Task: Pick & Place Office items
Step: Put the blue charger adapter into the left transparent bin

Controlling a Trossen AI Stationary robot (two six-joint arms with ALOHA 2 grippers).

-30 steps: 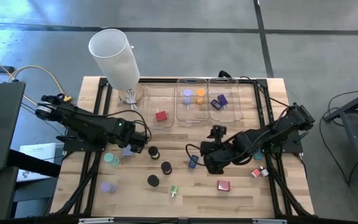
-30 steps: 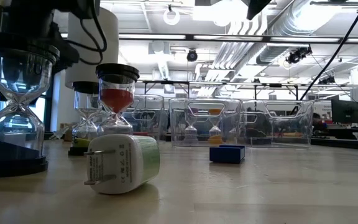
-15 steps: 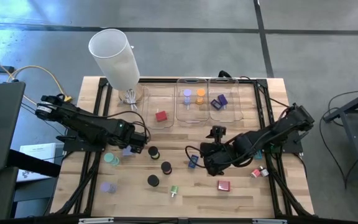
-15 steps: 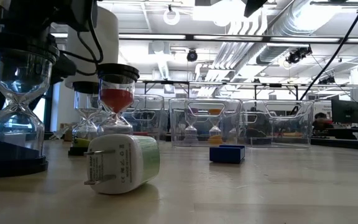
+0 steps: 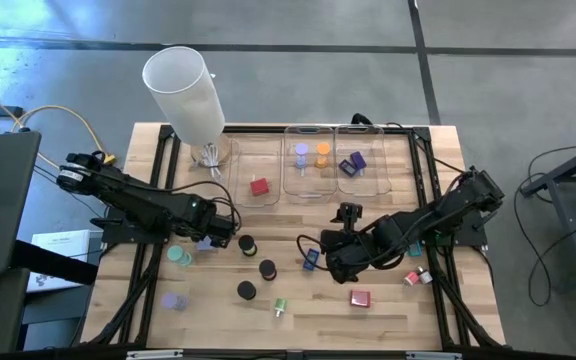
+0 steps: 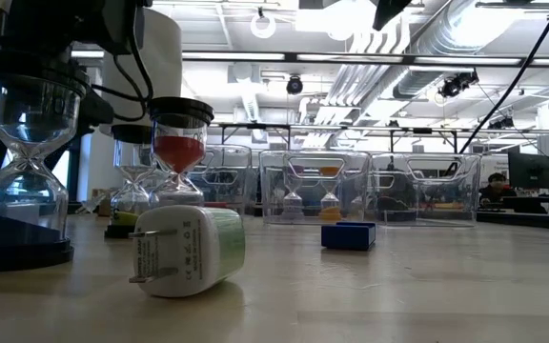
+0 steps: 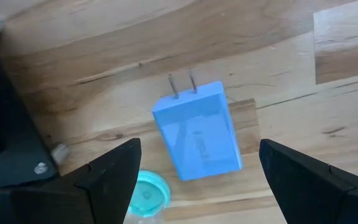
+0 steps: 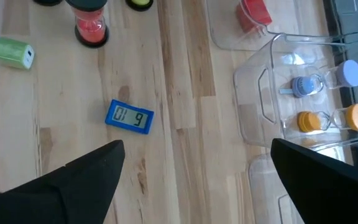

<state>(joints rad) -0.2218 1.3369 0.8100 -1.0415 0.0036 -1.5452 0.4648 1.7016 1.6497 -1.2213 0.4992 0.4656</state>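
Blue plug [image 7: 197, 140] lies between the open left end effector [image 7: 197, 171], teal cap [image 7: 146, 191] beside.

Blue charger [image 5: 205, 243] mostly hidden under left gripper [image 5: 218, 238] in high view; teal cap [image 7: 146, 193] cut off by edge

There are three clear trays [image 5: 308, 186] and one white cylinder [image 5: 186, 92]. On the worktop [image 5: 388, 322] I count three black-topped hourglasses [image 5: 267, 268]. Two small hourglasses are in the middle tray, one lavender [image 5: 301, 152] and one orange [image 5: 322, 152]. There are two red blocks [image 5: 360, 297], one green charger [image 5: 279, 306], one blue charger [image 7: 197, 138] and one blue timer [image 8: 129, 117].
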